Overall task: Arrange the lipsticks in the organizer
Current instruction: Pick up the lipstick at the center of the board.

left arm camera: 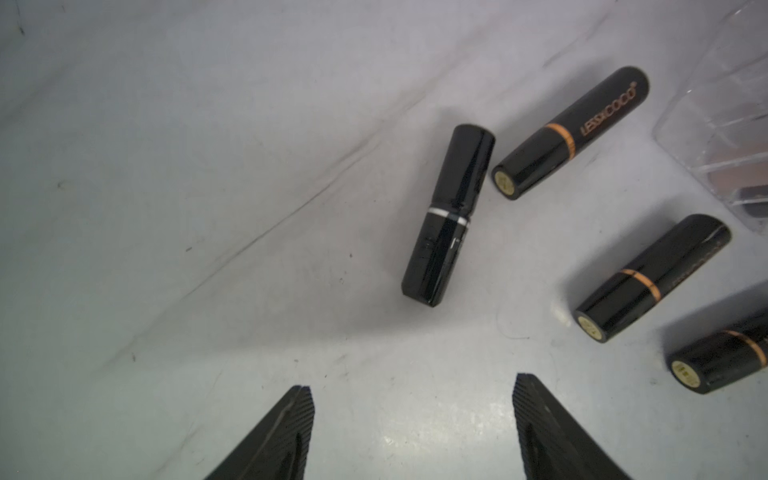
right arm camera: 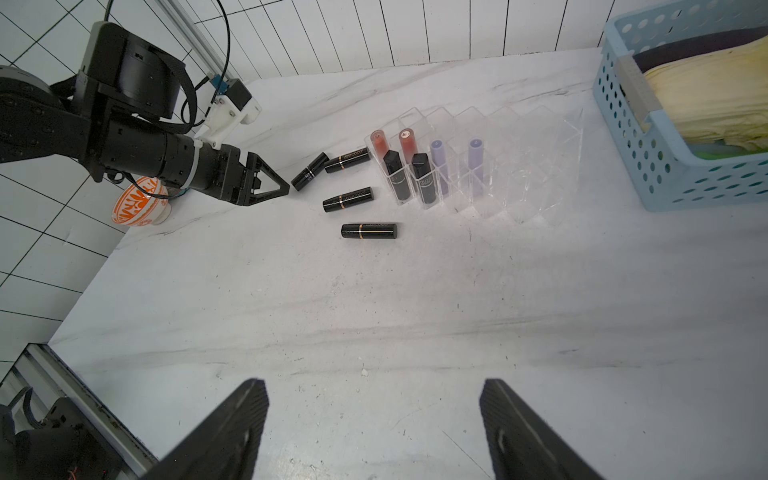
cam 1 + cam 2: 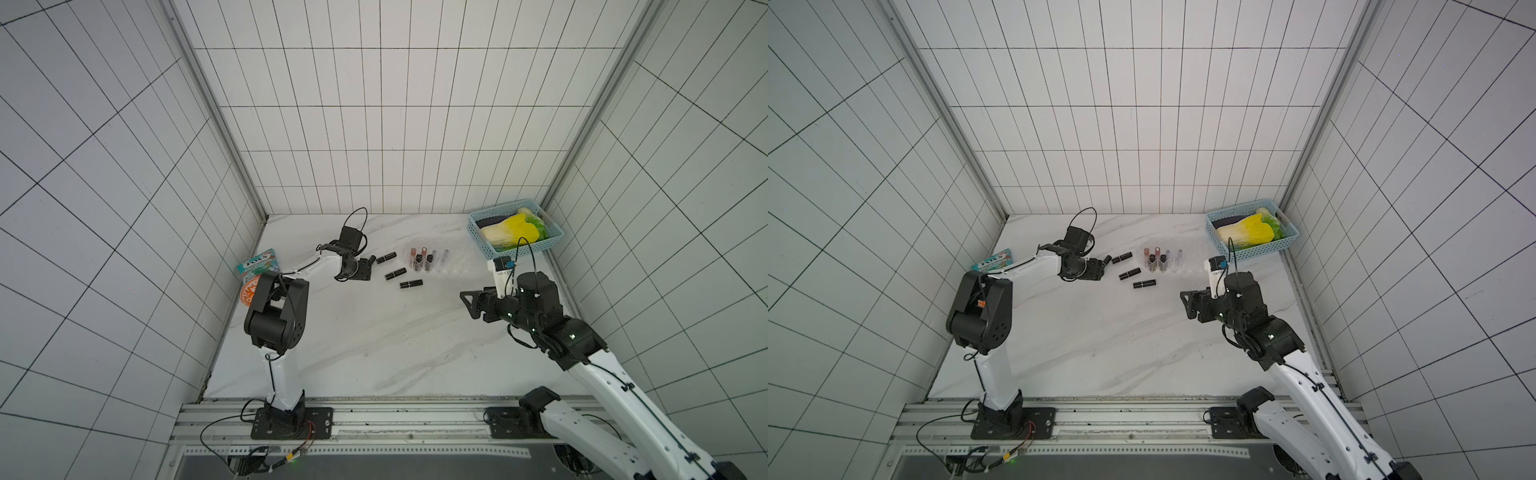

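Lipsticks: four black tubes lie loose at centre frame in the right wrist view. Left gripper hangs spread and empty by the silver-banded tube; a glancing jaw could roll it away. Clear organizer, just right of them, holds six upright: two reddish, two black, two lavender. Right gripper, lower frame, gapes empty. Blue basket, upper right, holds a yellow leafy thing.

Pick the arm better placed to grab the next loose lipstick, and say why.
Left. The left gripper is open and nearly at the silver-banded lipstick, with three gold-banded lipsticks lying just past it. The right gripper, also open, hangs farther from all of them.
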`<action>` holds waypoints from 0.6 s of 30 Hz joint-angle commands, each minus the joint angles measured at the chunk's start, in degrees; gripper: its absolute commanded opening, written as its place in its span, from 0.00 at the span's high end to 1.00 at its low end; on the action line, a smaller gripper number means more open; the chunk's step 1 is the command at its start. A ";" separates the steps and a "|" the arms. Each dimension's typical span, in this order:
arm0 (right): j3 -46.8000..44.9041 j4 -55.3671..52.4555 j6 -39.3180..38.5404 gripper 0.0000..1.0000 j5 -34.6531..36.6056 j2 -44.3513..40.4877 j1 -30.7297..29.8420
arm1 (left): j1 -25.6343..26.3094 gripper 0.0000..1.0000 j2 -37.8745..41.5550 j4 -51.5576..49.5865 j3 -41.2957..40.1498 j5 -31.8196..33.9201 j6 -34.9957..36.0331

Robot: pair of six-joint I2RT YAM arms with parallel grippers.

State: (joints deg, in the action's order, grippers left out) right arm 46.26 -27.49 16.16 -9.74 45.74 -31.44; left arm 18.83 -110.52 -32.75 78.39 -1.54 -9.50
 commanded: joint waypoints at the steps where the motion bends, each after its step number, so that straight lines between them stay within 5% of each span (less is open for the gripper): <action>1: 0.06 -1.17 0.01 0.16 -0.66 -0.30 0.82 | 0.57 0.25 -2.16 2.24 3.08 -1.79 2.53; 12: 0.00 -1.71 -0.25 0.18 -0.81 -0.12 0.86 | -0.20 0.30 -9.99 0.72 10.06 -0.69 4.83; 18: 0.28 -1.77 -0.26 0.19 -1.03 0.23 0.84 | -0.46 0.41 -12.92 -0.77 13.51 -1.61 5.10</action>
State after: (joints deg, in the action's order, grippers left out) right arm 46.26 -28.34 16.14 -10.22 45.82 -31.44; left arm 18.63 -121.97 -33.06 89.38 -2.70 -5.32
